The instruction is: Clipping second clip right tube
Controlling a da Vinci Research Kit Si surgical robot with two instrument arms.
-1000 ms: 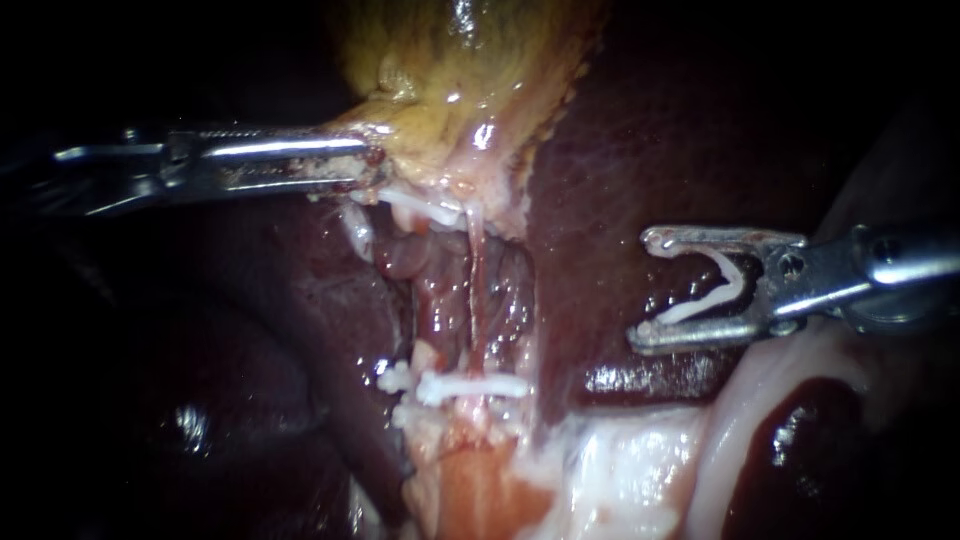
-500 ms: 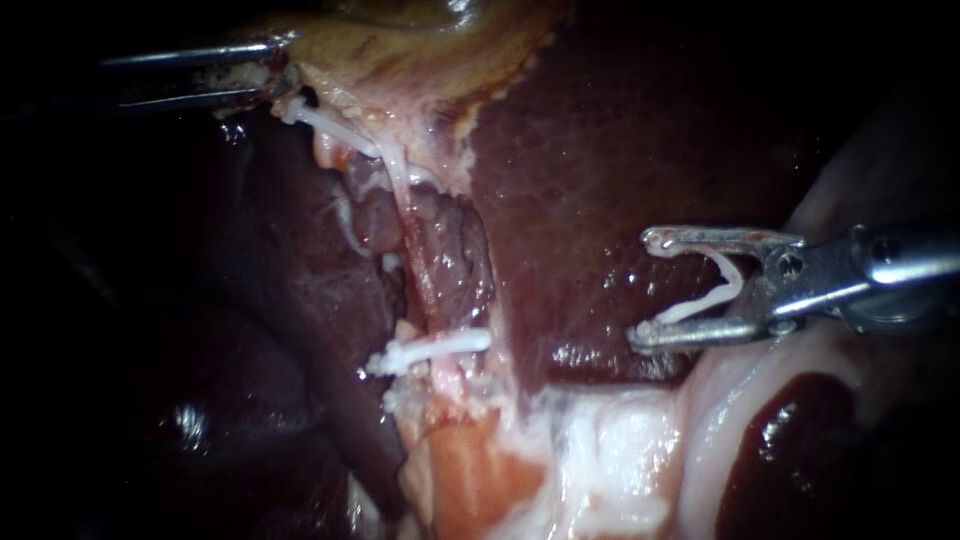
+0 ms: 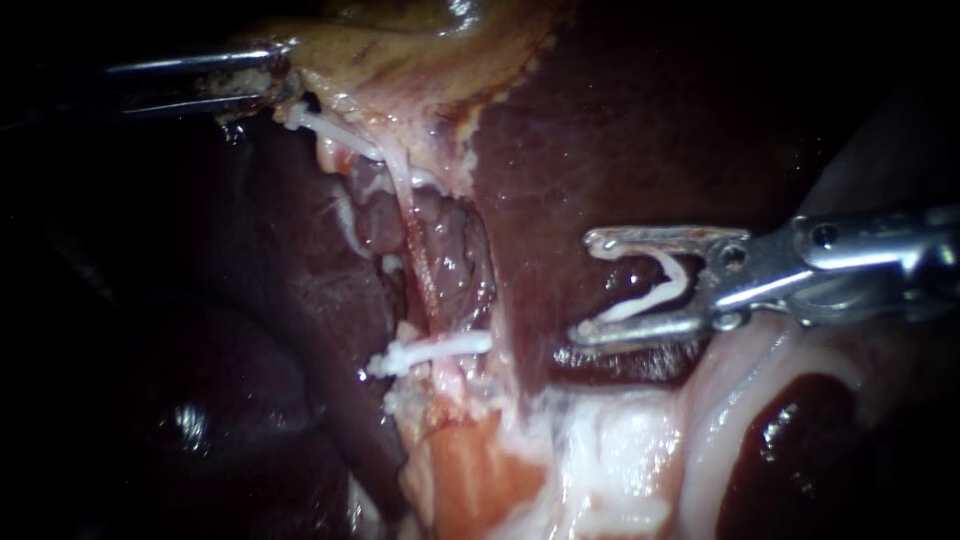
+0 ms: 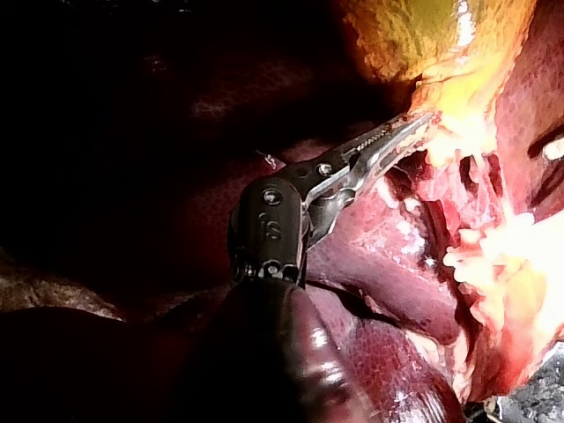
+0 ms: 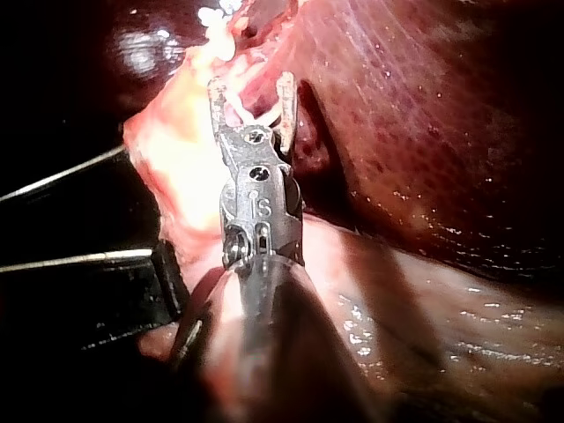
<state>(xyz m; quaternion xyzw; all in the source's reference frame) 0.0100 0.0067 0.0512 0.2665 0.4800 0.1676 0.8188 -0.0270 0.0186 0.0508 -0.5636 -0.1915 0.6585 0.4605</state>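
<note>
Right instrument (image 3: 583,287) with clip (image 3: 650,301), nearer tube (image 3: 418,265)

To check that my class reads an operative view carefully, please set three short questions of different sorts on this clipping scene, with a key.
1. True or false: the loaded clip in the right instrument is closed around the tube.
2. What do the jaws of the left instrument grip? A. the loaded clip B. the gallbladder C. the tube
3. Fill in: the dark red organ behind the right instrument's jaws is the ____.
Key: 1 false, the clip stands open, apart from the tube; 2 B; 3 liver.
</note>
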